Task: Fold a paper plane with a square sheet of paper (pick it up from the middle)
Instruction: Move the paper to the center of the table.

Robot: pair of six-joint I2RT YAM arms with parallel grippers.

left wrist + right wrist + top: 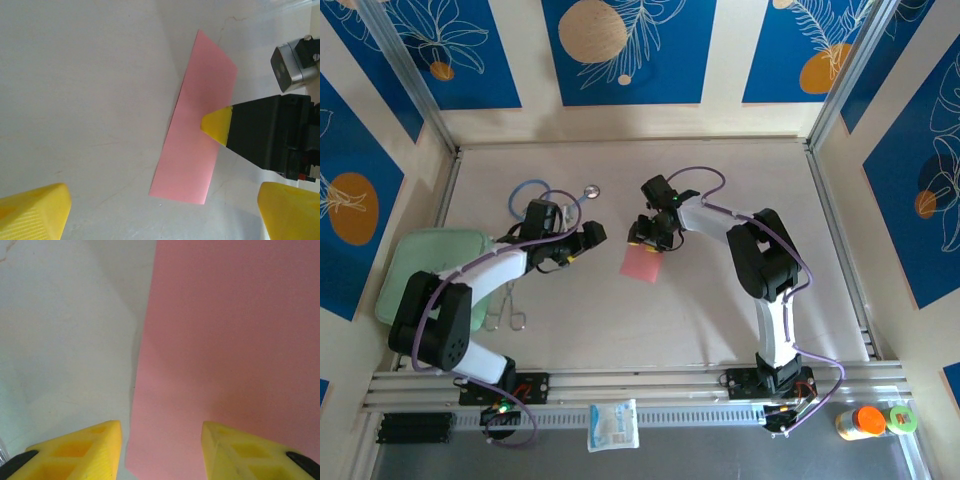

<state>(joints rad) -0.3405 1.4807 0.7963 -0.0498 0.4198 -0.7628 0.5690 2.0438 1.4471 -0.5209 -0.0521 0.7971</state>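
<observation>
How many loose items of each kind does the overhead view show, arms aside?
pink paper sheet: 1
green pad: 1
blue stethoscope: 1
metal scissor-handled tool: 1
white packet: 1
capped containers: 2
Total: 7

left arm: elbow bent, forearm reaching right
left gripper (591, 236): yellow-tipped black jaws spread wide
right arm: folded, wrist reaching left
right gripper (647, 238): pointing down, yellow fingers (82, 452) partly apart

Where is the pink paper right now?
The thin salmon-pink paper lies flat mid-table in the top view, under the right gripper, right of the left gripper.
</observation>
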